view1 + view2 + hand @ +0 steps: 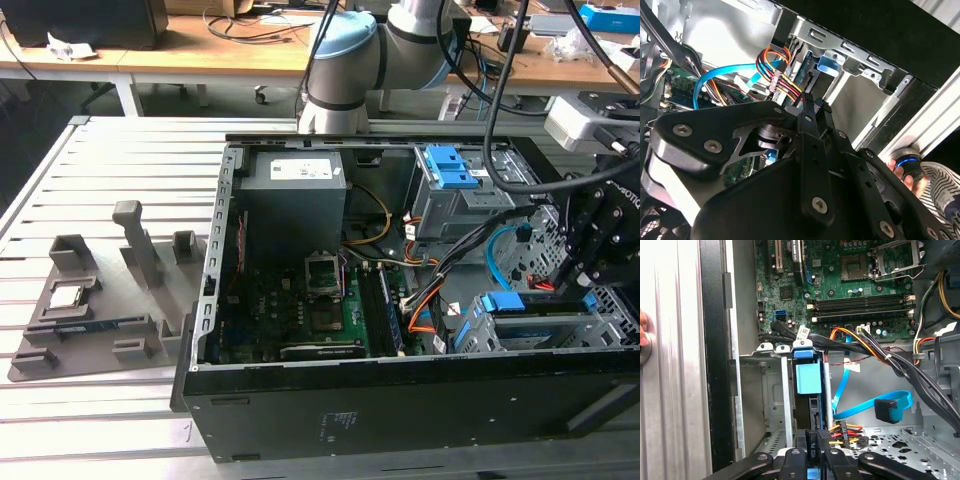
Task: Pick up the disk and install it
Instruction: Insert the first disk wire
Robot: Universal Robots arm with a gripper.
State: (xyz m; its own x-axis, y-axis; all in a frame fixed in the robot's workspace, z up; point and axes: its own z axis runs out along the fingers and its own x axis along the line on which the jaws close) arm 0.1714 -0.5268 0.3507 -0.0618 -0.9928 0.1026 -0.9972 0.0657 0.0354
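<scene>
The disk (807, 407) stands on edge in the metal drive cage (770, 405) at the case's front corner, its blue plastic frame (808, 378) facing up between the rails. In the exterior view the disk (535, 328) lies in the low cage at the right. My gripper (813, 462) sits at the disk's cable end with a finger on each side of its blue frame, shut on it. A black power plug with orange, red and yellow wires (840, 432) lies right beside the fingers. In the exterior view the gripper (575, 285) hangs just above that cage. The fingertips (812, 106) point down toward the cage.
The open computer case (400, 400) holds a motherboard (300, 305), a power supply (290, 190) and an upper grey cage with a blue latch (450, 170). Blue data cables (885, 407) and black wire bundles cross beside the cage. A grey fixture (90, 310) lies left. A person's hand (905, 172) rests outside the case.
</scene>
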